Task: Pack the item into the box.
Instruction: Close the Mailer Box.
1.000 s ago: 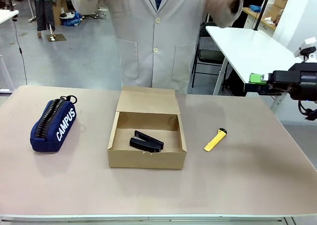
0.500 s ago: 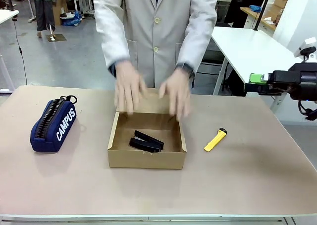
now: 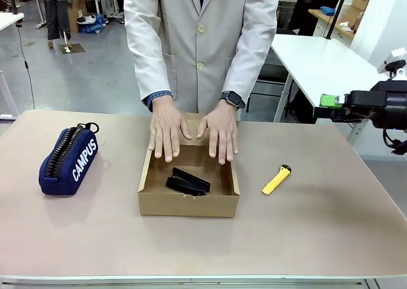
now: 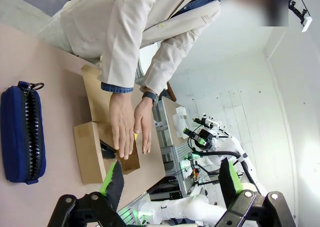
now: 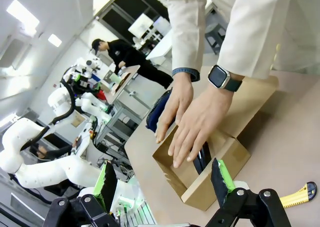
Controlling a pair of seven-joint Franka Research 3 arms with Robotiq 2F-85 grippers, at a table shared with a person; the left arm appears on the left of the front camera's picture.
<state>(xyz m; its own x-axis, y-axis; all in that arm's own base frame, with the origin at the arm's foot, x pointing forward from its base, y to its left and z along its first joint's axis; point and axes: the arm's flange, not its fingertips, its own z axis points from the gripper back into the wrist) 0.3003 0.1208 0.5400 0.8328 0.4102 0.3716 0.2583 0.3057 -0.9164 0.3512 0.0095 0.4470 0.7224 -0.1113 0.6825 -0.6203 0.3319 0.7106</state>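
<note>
The item (image 3: 188, 181) lies inside the box (image 3: 188, 206); a person's hands (image 3: 168, 130) cover its far edge. Well apart, the left claw (image 4: 170, 176) and the right claw (image 5: 162, 179) gape released.

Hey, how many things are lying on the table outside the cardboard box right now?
2. The navy pouch lies left of the box, and the yellow utility knife lies right of it. No others seem hidden.

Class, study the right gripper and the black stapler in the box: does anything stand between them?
Yes. The person's hands cover the far part of the box, near the stapler; a yellow knife lies beside it, toward the right gripper.
</note>
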